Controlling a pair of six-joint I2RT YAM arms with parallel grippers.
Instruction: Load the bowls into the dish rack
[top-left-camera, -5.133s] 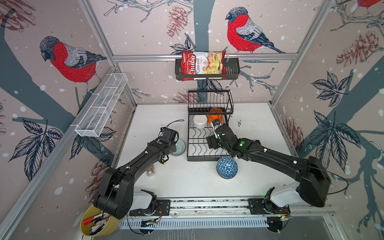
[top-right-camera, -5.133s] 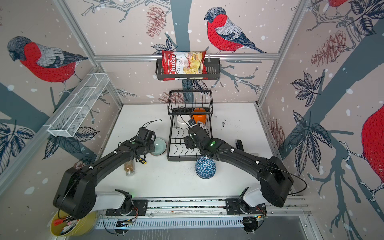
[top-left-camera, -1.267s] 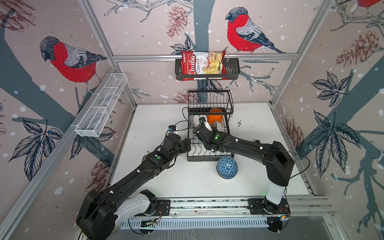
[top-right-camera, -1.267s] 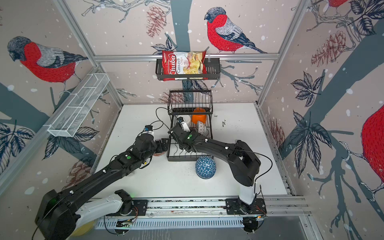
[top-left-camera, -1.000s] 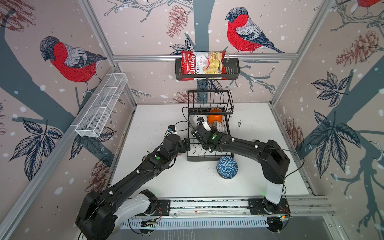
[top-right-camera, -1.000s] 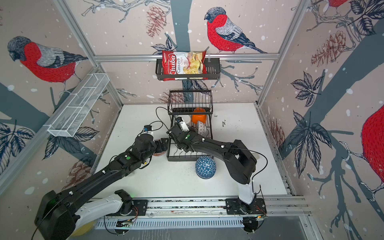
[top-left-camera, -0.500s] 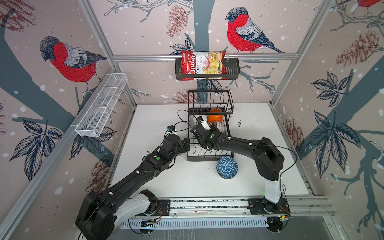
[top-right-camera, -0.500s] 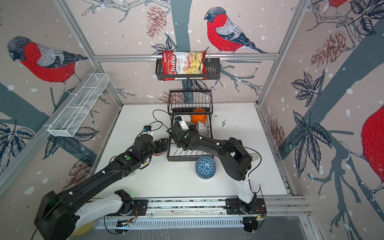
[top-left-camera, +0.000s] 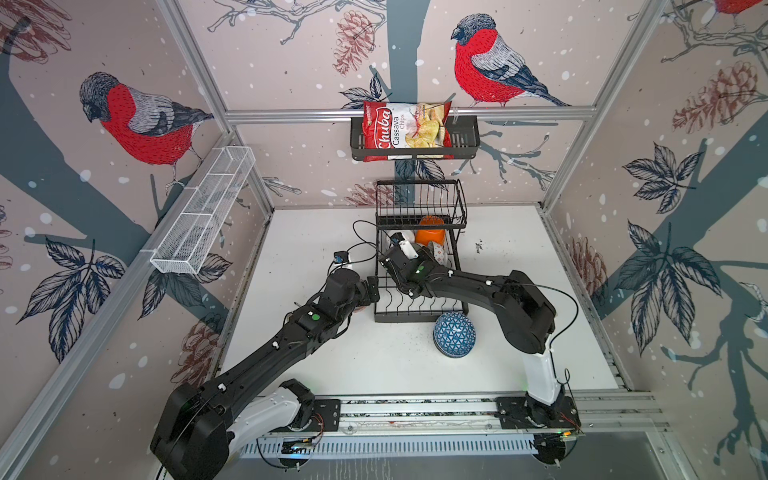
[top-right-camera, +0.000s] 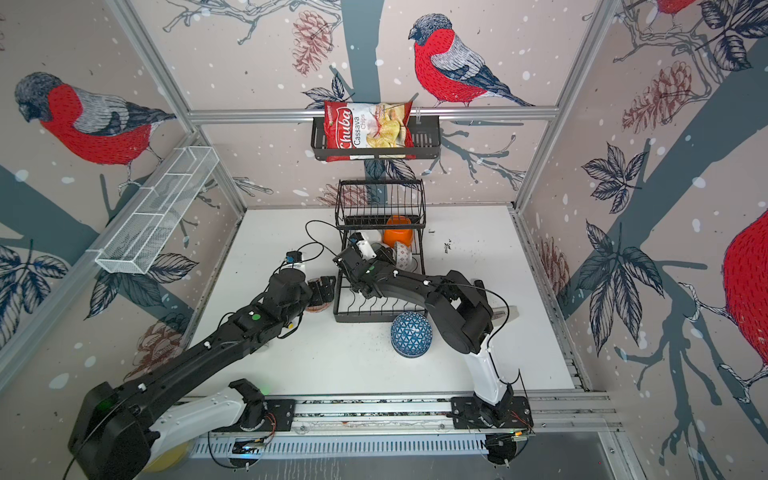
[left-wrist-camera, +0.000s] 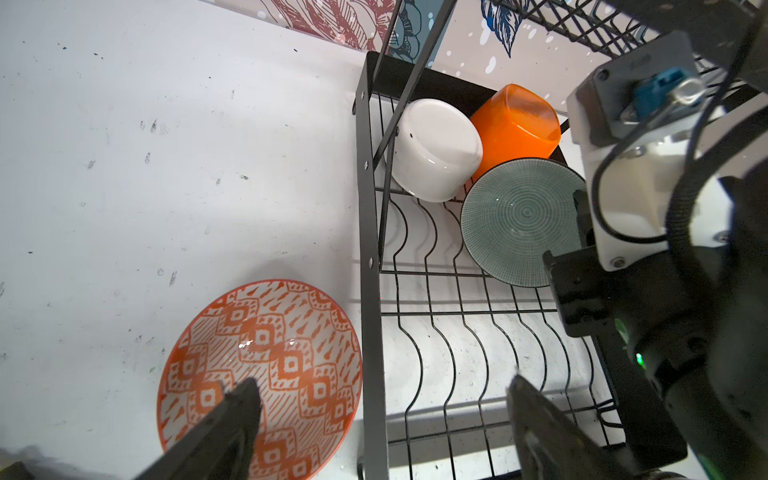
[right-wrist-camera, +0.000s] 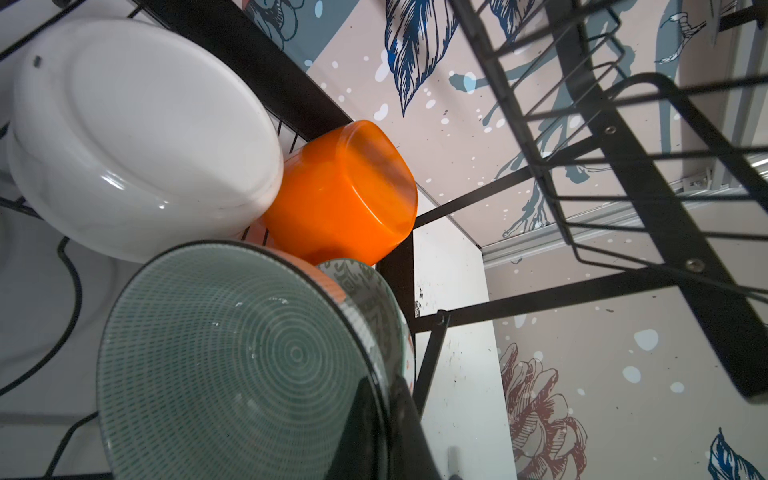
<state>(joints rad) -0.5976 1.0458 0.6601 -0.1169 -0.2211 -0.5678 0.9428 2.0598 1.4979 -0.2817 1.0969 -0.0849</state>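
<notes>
1. The left gripper (left-wrist-camera: 382, 411): jaws wide, nothing between them. It hangs over the left rim of the rack (left-wrist-camera: 368, 249), with one finger (left-wrist-camera: 232, 419) above the red bowl (left-wrist-camera: 259, 374) and the other above the rack's wires.
2. The red bowl sits upright on the table (left-wrist-camera: 166, 166), outside the rack and just beside its left rim. Whether it touches the rim, I cannot tell.
3. The right gripper (right-wrist-camera: 386, 407): clamped narrow on the rim of the green bowl (right-wrist-camera: 232, 353), with one finger inside the bowl and one outside.
4. The green bowl is in the rack's lower tier, tipped up on edge over the wire dividers, with its hollow turned toward the rack's left side.
5. The white bowl (left-wrist-camera: 436, 153) and the orange bowl (left-wrist-camera: 515, 124) lie side by side at the back of the lower tier, under the raised basket, both tipped with their bases showing.
6. A patterned bowl (right-wrist-camera: 365, 286) is just behind the green bowl, mostly hidden by it. Contact between them: cannot tell.
7. The blue bowl (top-left-camera: 454, 338) is upright on the table, outside the rack and near its front right corner.
</notes>
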